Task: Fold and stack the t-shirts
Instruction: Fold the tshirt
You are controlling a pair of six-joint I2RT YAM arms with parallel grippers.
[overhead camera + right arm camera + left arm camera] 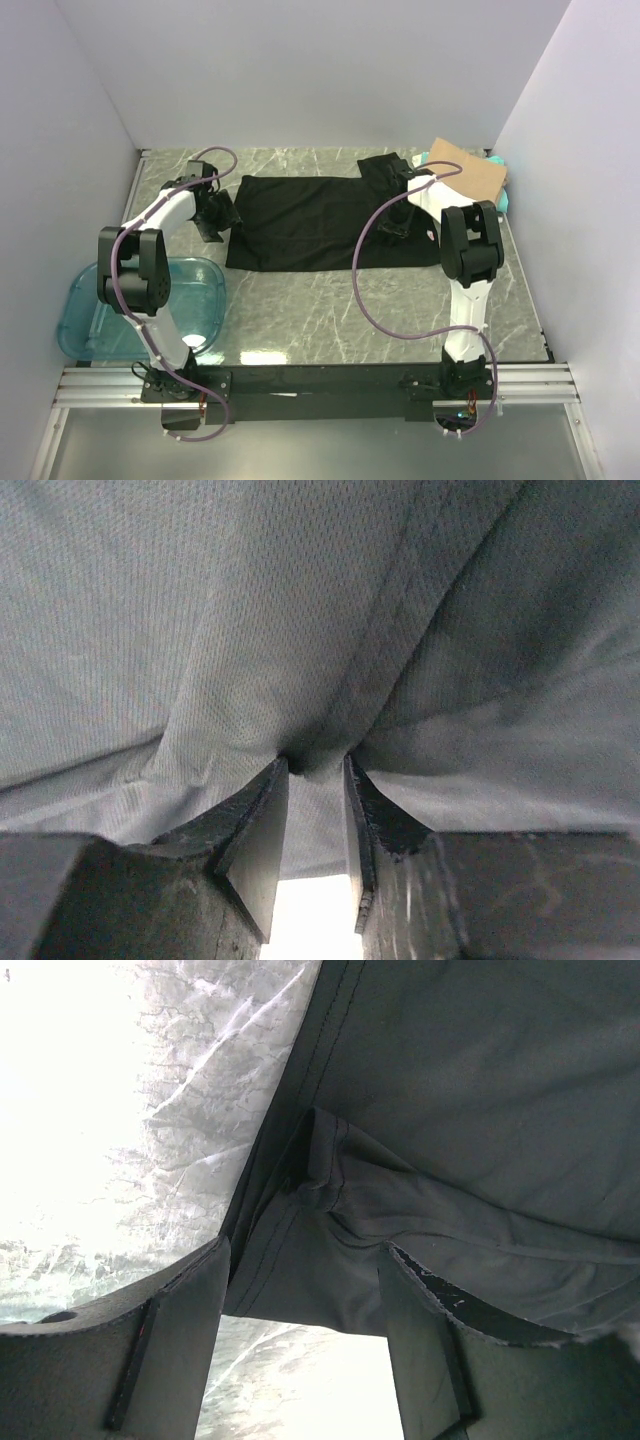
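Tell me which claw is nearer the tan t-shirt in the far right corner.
Right. The right claw is on the black t-shirt's right end, close to the tan t-shirt; the left claw is at the black t-shirt's opposite, left edge.

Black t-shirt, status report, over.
Left gripper open, straddling the black t-shirt at its left edge. Right gripper closing on a fold at its right end. Blue tub apart, near left base.

Teal t-shirt [506,196]: mostly hidden beneath tan t-shirt [468,169], beyond the right fingers [250,830]. Black t-shirt [300,610]: cut off on all sides past the right fingers, above and right of the left fingers [150,1350].
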